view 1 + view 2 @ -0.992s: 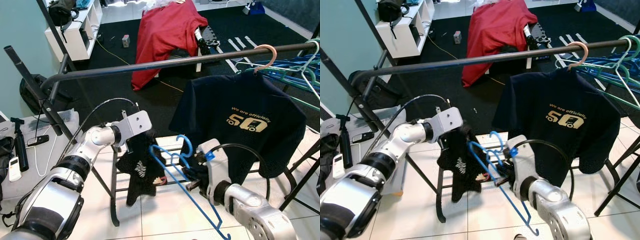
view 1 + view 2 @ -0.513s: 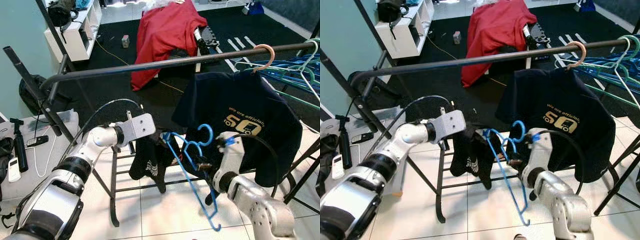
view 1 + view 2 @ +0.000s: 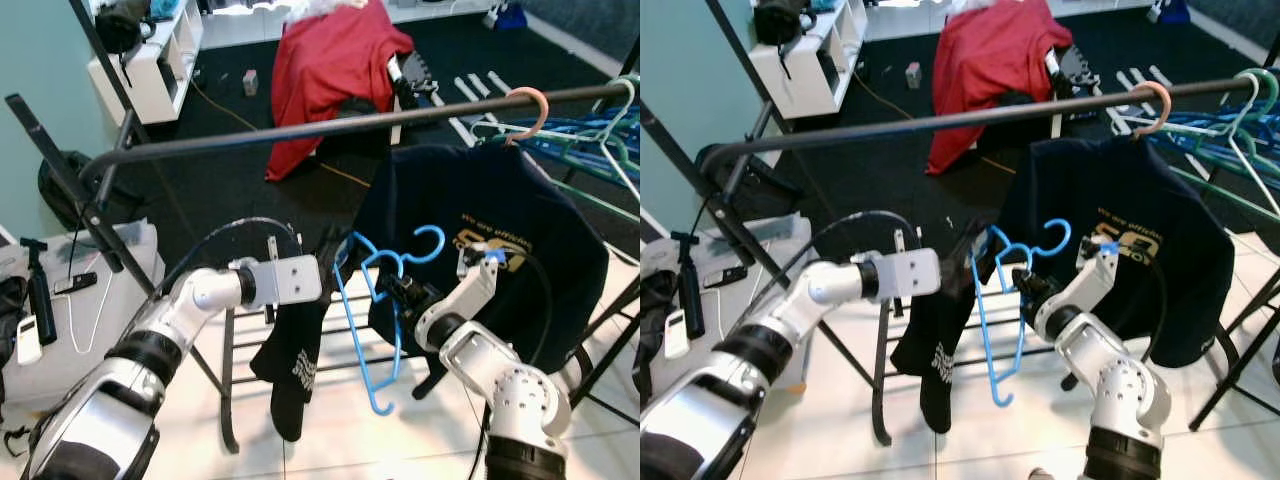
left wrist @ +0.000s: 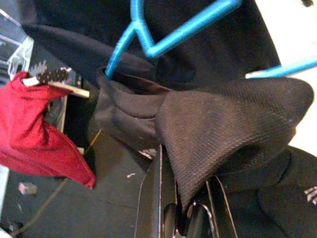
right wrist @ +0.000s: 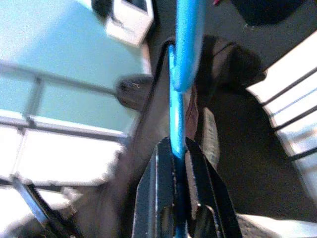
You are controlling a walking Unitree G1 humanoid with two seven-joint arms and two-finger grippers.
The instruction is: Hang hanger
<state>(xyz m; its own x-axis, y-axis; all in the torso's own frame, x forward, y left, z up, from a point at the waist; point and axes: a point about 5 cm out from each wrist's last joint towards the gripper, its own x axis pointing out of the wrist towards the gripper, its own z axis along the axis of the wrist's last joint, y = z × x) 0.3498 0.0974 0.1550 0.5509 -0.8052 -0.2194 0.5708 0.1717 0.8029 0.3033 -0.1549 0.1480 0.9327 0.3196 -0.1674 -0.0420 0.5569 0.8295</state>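
Note:
My right gripper (image 3: 402,292) is shut on a blue plastic hanger (image 3: 394,345), held on its side below the dark clothes rail (image 3: 300,130), its hook (image 3: 432,240) pointing right. In the right wrist view the blue hanger (image 5: 178,89) runs straight out from between the shut fingers (image 5: 161,198). My left gripper (image 3: 322,278) is shut on a black garment (image 3: 290,365) that hangs down from it, right beside the hanger's left shoulder. The left wrist view has black cloth (image 4: 223,129) bunched over the fingers (image 4: 158,203), with the blue hanger (image 4: 173,34) just beyond.
A dark T-shirt with gold print (image 3: 490,230) hangs on a pink hanger at the rail's right, beside several empty hangers (image 3: 590,140). A low black rack (image 3: 235,345) stands under my arms. Red cloth (image 3: 330,60) drapes a chair behind; a white shelf (image 3: 150,60) stands back left.
The right gripper has lifted the blue hanger and turned it onto its side, closer to the rail. The left gripper moved right with the black garment.

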